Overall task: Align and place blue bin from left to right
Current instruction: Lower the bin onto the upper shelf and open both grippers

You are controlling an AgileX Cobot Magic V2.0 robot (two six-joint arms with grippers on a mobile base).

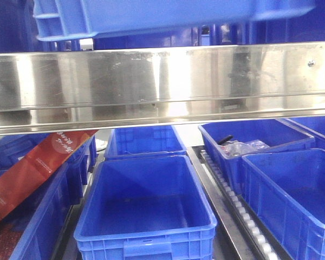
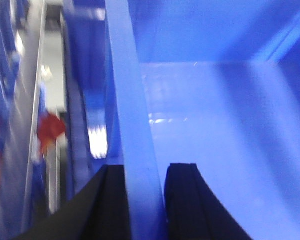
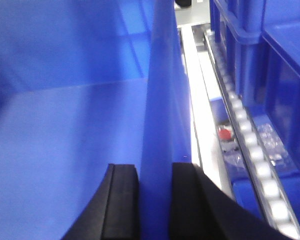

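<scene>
The blue bin (image 1: 168,16) hangs at the top of the front view, above the steel beam, with only its ribbed corner and side wall in frame. In the left wrist view my left gripper (image 2: 142,167) is shut on the bin's left rim (image 2: 127,90), one black finger outside and one inside. My right gripper (image 3: 155,167) is shut on the bin's right wall (image 3: 162,90) in the same way. The bin's smooth floor (image 3: 65,130) shows bare inside. Neither arm shows in the front view.
A polished steel beam (image 1: 162,81) crosses under the held bin. Below stand an empty blue crate (image 1: 146,206), another behind it (image 1: 143,141), a crate with clear bags (image 1: 254,143), one at the right (image 1: 298,189), a red cardboard strip (image 1: 38,168) and a roller rail (image 1: 238,211).
</scene>
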